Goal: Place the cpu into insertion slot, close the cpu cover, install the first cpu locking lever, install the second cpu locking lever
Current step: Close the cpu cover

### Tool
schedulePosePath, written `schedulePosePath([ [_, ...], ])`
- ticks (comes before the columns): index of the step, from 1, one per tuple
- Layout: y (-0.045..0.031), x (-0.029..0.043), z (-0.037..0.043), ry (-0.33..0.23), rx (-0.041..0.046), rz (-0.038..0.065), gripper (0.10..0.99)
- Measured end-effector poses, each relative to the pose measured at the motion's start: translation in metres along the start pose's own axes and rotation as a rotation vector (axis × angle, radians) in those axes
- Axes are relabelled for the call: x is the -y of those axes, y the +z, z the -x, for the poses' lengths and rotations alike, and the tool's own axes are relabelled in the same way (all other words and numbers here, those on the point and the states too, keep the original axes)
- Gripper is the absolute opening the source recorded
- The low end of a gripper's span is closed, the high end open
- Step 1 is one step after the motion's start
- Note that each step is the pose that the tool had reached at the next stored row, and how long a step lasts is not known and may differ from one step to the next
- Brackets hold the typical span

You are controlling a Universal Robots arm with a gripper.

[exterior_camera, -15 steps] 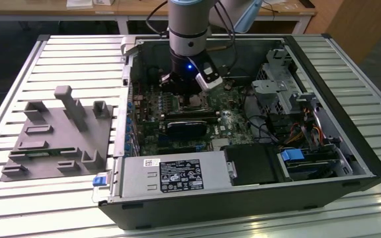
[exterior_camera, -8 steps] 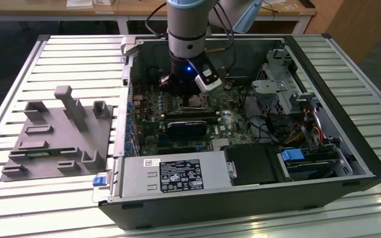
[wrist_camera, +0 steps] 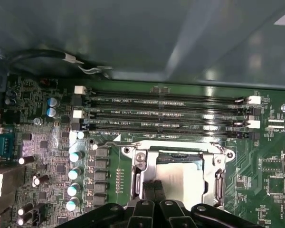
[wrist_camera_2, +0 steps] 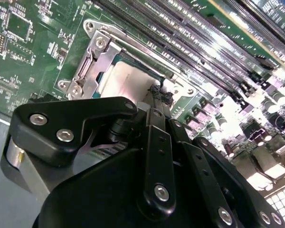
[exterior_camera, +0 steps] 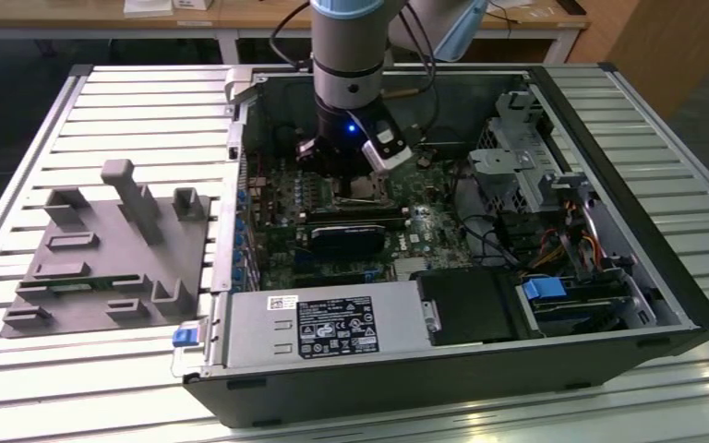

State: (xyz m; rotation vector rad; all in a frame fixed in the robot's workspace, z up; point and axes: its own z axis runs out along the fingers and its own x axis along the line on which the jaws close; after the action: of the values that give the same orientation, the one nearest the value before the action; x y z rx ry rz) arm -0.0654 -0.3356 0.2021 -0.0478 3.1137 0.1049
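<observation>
Standing open on the slatted counter [exterior_camera: 108, 101], the computer case [exterior_camera: 453, 378] ran from the counter's middle toward its edge at the exterior view's right. Its upper side was open, so the arm [exterior_camera: 348, 55] could reach straight down inside. The green circuit board [wrist_camera: 52, 156] lay flat on the case floor, with long black memory slots [wrist_camera: 166, 114] running across it.

The hand [wrist_camera_2: 159, 95] hung low over the board, fingers pressed together with nothing visible between them and tips at the edge of the chip. By my reading this was a pushing posture, not a carrying one.

The insertion slot [wrist_camera: 179, 155] sat just beside the memory slots. The cpu cover [wrist_camera: 141, 166] framed the chip; I could not tell whether it was fully down or latched. The cpu [wrist_camera_2: 126, 78] was seated in the slot, silvery face up, showing through the cover's window. Placement looked done. I could make out one of the locking levers, but not the other.
</observation>
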Motion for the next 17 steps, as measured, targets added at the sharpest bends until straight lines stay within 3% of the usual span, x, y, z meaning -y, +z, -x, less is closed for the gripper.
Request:
schedulePosePath([
  [5, -0.0039, -0.0002, 0.0001, 0.0, 0.0003, 0.01, 0.106],
  [7, -0.004, 0.0002, -0.0004, 0.0, 0.0007, 0.022, 0.106],
  [10, -0.0041, 0.0025, -0.002, 0.001, 0.002, 0.057, 0.106],
  [12, -0.004, 0.0049, -0.0026, 0.002, 0.0025, 0.074, 0.106],
  [17, -0.0024, 0.0094, -0.0043, 0.002, 0.0028, 0.085, 0.106],
])
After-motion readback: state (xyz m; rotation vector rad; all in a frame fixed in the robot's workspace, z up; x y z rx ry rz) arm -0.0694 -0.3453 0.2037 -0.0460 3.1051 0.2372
